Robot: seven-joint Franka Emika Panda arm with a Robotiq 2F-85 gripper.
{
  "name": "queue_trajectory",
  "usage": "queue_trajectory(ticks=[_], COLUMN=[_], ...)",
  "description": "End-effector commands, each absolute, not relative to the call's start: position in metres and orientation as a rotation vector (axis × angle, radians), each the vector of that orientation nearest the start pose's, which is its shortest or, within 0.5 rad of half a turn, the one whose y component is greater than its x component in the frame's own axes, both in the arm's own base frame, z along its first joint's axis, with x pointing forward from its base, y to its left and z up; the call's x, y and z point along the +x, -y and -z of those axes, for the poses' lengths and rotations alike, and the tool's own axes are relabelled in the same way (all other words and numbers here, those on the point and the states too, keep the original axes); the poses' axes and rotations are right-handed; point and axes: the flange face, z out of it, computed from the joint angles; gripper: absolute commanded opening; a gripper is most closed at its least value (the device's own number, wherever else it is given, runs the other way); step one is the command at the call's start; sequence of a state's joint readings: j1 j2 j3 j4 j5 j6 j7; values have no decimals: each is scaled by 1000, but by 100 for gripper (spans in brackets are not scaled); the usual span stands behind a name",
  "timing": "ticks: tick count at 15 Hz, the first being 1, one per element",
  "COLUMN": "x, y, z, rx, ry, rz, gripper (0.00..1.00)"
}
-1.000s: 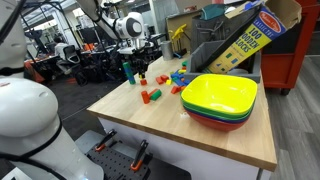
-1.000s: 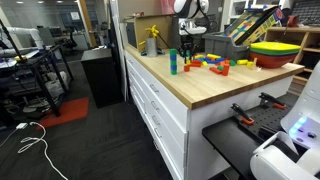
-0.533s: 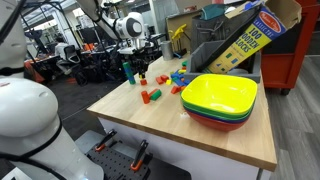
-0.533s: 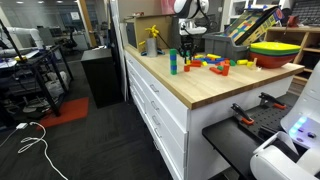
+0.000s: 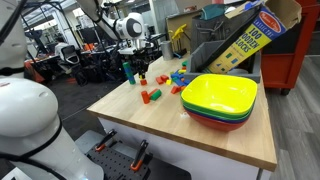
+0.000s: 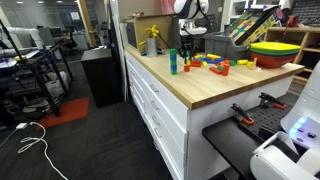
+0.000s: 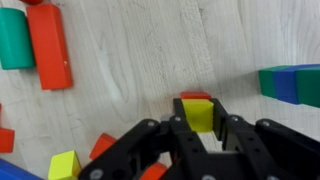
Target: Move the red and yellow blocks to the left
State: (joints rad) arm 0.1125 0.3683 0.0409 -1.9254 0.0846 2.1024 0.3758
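In the wrist view my gripper [image 7: 198, 118] stands low over the wooden table with its two fingers tight against the sides of a small yellow block [image 7: 198, 110]. A small red block [image 7: 196, 97] sits just beyond the yellow one, touching it, at the fingertips. In both exterior views the gripper [image 5: 140, 64] [image 6: 188, 47] is down among the scattered toy blocks at the far end of the table; the two small blocks can be made out there.
A long red block [image 7: 50, 45] lies beside a green one [image 7: 12, 38] at the upper left. Green and blue blocks [image 7: 290, 82] lie to the right, another yellow block [image 7: 65, 163] at lower left. Stacked plastic bowls [image 5: 220, 97] and a block box [image 5: 240, 40] stand nearby.
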Motion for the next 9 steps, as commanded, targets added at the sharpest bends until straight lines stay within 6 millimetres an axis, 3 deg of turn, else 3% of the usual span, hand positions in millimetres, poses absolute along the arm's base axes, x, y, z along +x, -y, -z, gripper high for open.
queue_trajectory(ticks=[1,9], x=[593,595], y=[-92,-94], z=[-284,-281], rx=[-3048,-3038], ry=[-403,-413], rz=[-309,-315], gripper=[7,7])
